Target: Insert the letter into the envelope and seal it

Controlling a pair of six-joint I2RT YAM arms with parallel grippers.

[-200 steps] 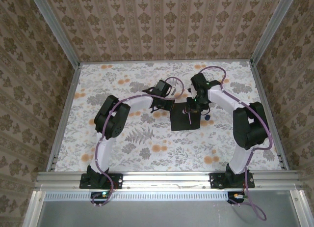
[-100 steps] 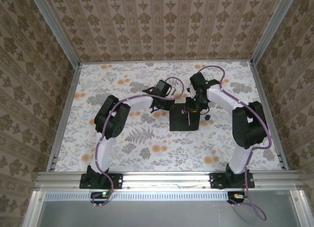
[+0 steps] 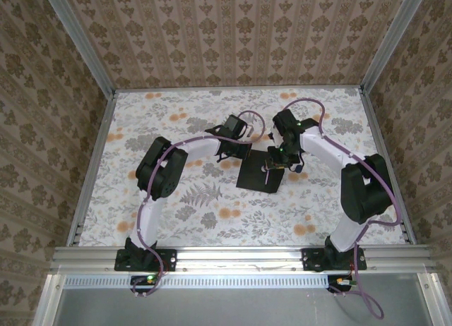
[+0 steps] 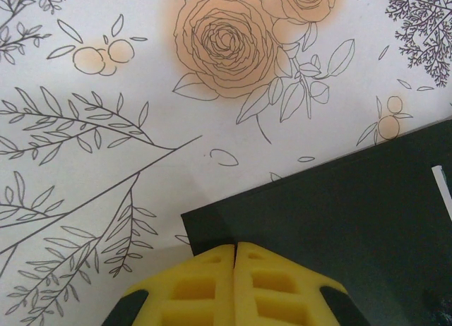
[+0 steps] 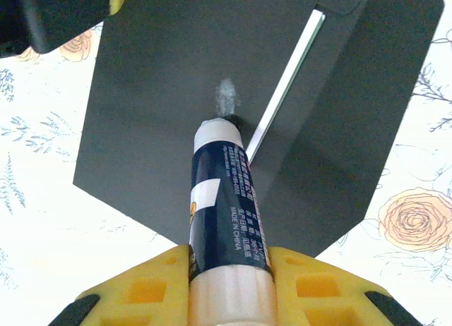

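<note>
Right wrist: right fingers (image 5: 145,289) clamp glue tube (image 5: 224,199), tip on envelope (image 5: 155,93) | left fingers (image 4: 205,292) closed at envelope corner.

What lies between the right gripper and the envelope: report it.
Right wrist view: a glue stick clamped in the right gripper bridges it, tip at a pale smear on the envelope.

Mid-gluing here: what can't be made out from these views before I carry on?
- Letter: right wrist view, a thin white strip at the slit; the envelope covers the rest, so its depth is unclear.
- Left gripper: left wrist view, shut jaws over the envelope's corner; contact is hidden beneath them.
- Glue stick: right wrist view, its tip covers the spot it touches.
- Small dark thing right of the envelope: top view, too small to identify.
</note>
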